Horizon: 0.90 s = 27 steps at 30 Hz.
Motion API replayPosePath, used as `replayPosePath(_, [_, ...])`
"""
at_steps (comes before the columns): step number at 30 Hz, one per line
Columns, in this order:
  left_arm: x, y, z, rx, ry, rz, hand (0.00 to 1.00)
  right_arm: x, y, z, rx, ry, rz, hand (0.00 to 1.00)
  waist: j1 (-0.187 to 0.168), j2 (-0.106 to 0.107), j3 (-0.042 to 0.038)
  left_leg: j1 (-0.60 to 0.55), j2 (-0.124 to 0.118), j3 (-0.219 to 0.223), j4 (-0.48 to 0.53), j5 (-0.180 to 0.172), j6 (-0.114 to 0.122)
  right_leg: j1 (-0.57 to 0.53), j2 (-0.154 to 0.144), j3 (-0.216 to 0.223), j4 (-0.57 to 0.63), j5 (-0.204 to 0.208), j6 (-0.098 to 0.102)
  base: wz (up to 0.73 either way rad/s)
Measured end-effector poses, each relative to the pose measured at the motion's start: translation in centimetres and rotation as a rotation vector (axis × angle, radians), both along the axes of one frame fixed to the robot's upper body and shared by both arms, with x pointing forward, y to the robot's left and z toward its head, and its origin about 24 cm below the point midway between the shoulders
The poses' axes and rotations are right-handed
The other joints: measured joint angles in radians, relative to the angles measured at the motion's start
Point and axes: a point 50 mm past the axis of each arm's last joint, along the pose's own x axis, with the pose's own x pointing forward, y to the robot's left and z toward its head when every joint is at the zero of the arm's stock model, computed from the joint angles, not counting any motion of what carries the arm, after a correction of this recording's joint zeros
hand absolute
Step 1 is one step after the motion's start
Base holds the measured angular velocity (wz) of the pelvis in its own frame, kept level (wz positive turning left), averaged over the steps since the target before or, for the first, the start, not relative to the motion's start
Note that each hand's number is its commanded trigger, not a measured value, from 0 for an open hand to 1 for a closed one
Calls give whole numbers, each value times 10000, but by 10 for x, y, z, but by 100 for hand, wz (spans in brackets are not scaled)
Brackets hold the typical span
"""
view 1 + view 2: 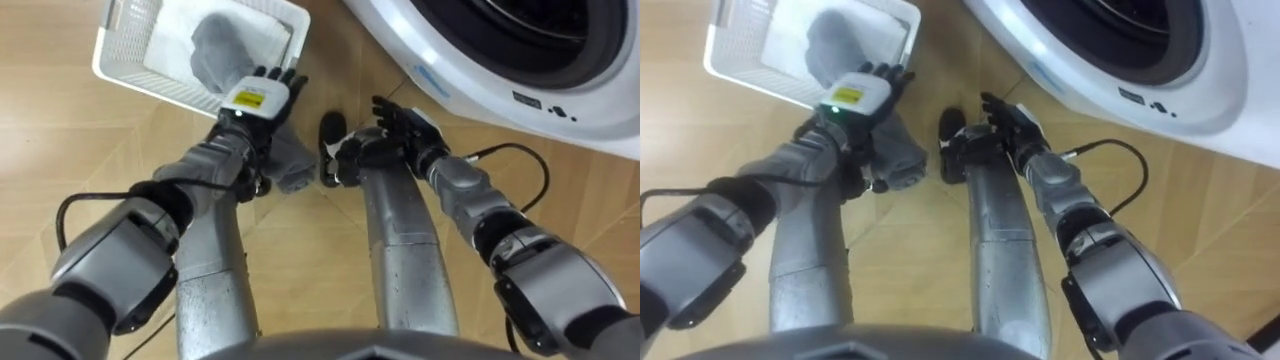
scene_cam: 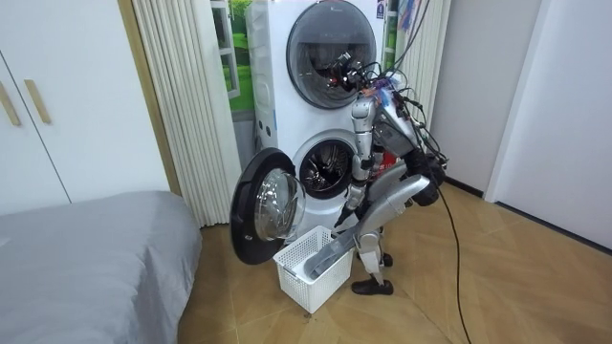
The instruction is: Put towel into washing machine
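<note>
While the robot stands bent forward at the waist before the washing machine (image 2: 323, 170), its two arms hang down over a pale wooden floor (image 1: 60, 150) laid in angled planks. A white basket (image 1: 125, 35) sits on that floor just ahead of the robot's left side, and the grey towel (image 1: 222, 50) lies partly inside it and hangs out over its near rim, under the left hand. The left hand (image 1: 262, 100) reaches over the near rim of the basket with its fingers stretched straight, right above the towel; whether the fingertips touch the cloth I cannot tell. The right hand (image 1: 400, 125) hangs lower down near the machine's white front, fingers loosely spread and holding nothing.

In the room view the machine's round door (image 2: 266, 205) stands swung wide toward the view's left, with the basket on the floor below and in front of it. A second machine (image 2: 330, 43) is stacked on top. Cream curtains (image 2: 182, 105) hang beside the stack, a white wardrobe (image 2: 57, 96) stands further left, and a bed (image 2: 86, 258) with a grey cover fills the near left corner.
</note>
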Motion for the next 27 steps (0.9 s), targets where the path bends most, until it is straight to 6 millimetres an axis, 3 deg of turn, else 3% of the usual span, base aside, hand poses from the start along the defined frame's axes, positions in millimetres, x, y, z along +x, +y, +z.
replayPosePath(3, [-1, -4, -1, 187, 80, -298, 0, 1, 0, 1, 153, -141, -126, 0, 1, 2, -1, -134, -6, 16, 87, -36, 21, -182, -3, 48, 119, -88, -13, 0])
replayPosePath(4, [0, -5, 0, 230, 74, -371, 21, 2, 0, 2, 269, -170, -212, 0, 0, 3, 0, -204, -6, 21, 127, -64, 11, -267, 7, 72, 165, -116, -14, 0])
replayPosePath(5, [0, -6, 1, 298, 99, -471, 69, 2, 0, 2, 308, -201, -240, 0, -2, 5, -1, -282, -10, 21, 182, -100, 4, -350, 13, 99, 230, -154, -10, 0])
replayPosePath(6, [1, -7, 1, 355, 128, -550, 93, 3, 0, 3, 311, -226, -239, 0, 8, 11, 0, -324, -2, 23, 210, -121, -4, -398, 22, 103, 259, -164, -14, -6])
replayPosePath(7, [2, -9, 2, 501, 191, -692, 100, 5, 1, 5, 255, -268, -146, 0, 18, 25, 8, -401, 32, 17, 285, -160, -7, -455, 83, 103, 276, -169, -21, -12])
replayPosePath(14, [0, -22, -1, 1187, 1048, -1438, 100, 7, 6, 7, -21, -515, 280, 0, -2, 24, 8, -505, 168, 19, 389, -290, -55, -534, 240, 120, 240, -187, -45, -8])
replayPosePath(22, [5, -26, 3, 1544, 1430, -1630, 100, 7, 10, 8, -191, -644, 410, 0, -12, 19, 5, -485, 292, 54, 348, -299, -73, -533, 311, 149, 177, -179, -59, -1])
replayPosePath(27, [6, -25, 4, 1684, 1886, -1563, 100, 7, 13, 8, -69, -647, 360, 0, -195, 11, 1, -475, 310, 76, 257, -299, -73, -510, 298, 110, 73, -168, -76, -1])
